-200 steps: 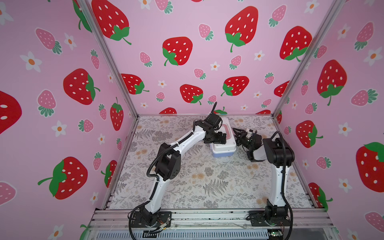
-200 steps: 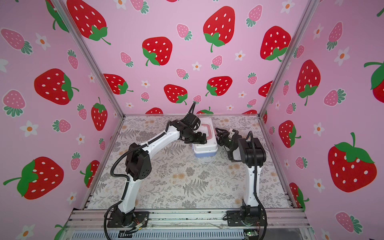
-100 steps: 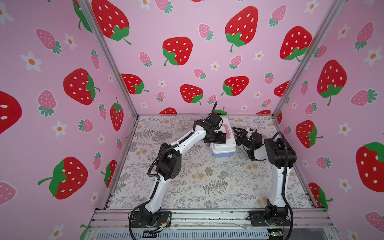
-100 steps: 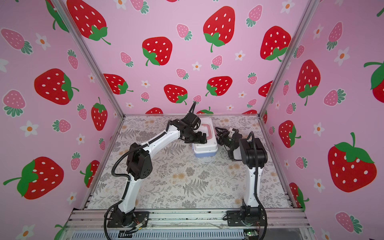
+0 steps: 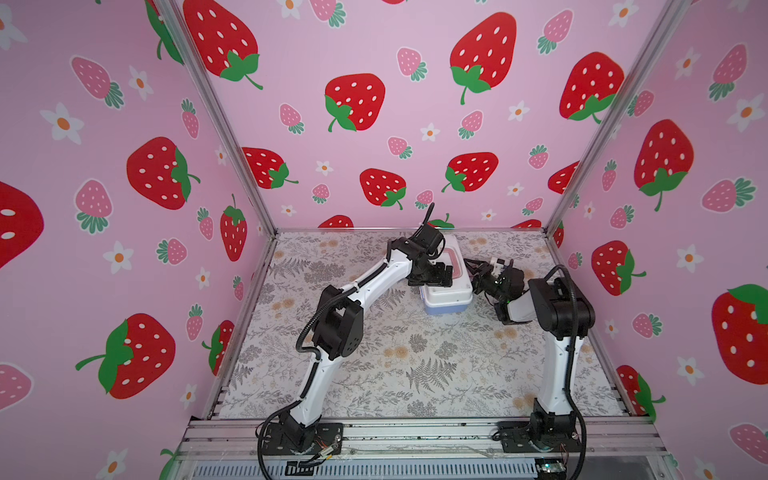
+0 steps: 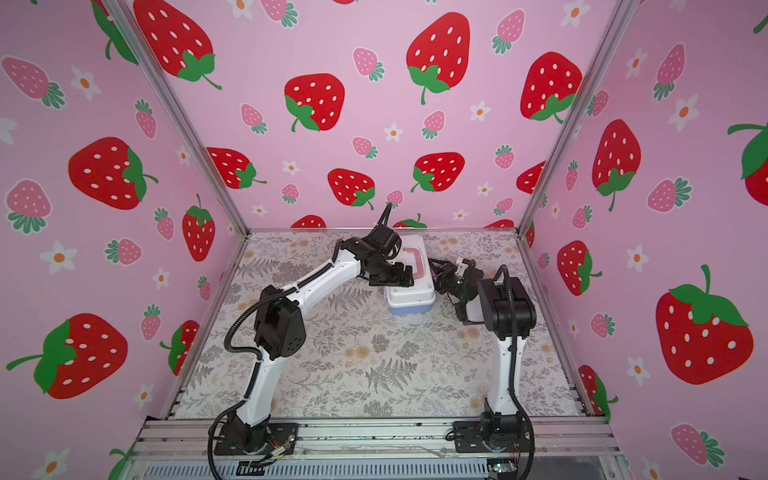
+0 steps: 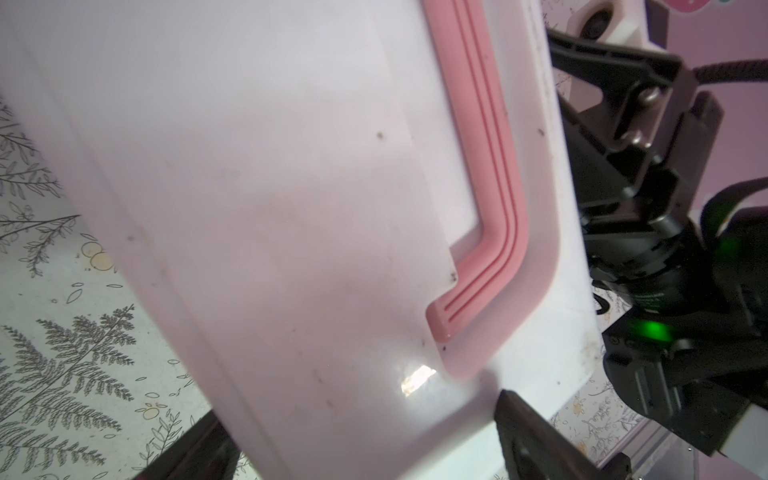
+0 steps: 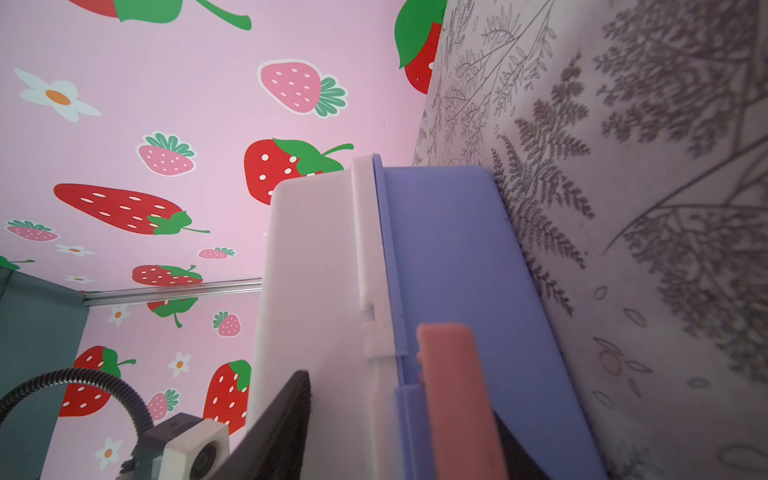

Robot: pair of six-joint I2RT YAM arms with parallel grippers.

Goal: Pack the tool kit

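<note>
White tool kit (image 5: 446,293) stretches rearward; left end effector (image 5: 434,277) agape; right end effector (image 5: 476,272) unclear.

Tool kit (image 5: 451,293) on table (image 5: 374,365), seemingly near back wall (image 5: 374,187).

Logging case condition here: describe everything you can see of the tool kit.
The tool kit is a small plastic case: white lid, pink handle lying flat, periwinkle base, pink latch. Lid down, it sits flat on the fern-print mat near the back. The left gripper is over the lid; the right gripper straddles the latch side.
</note>
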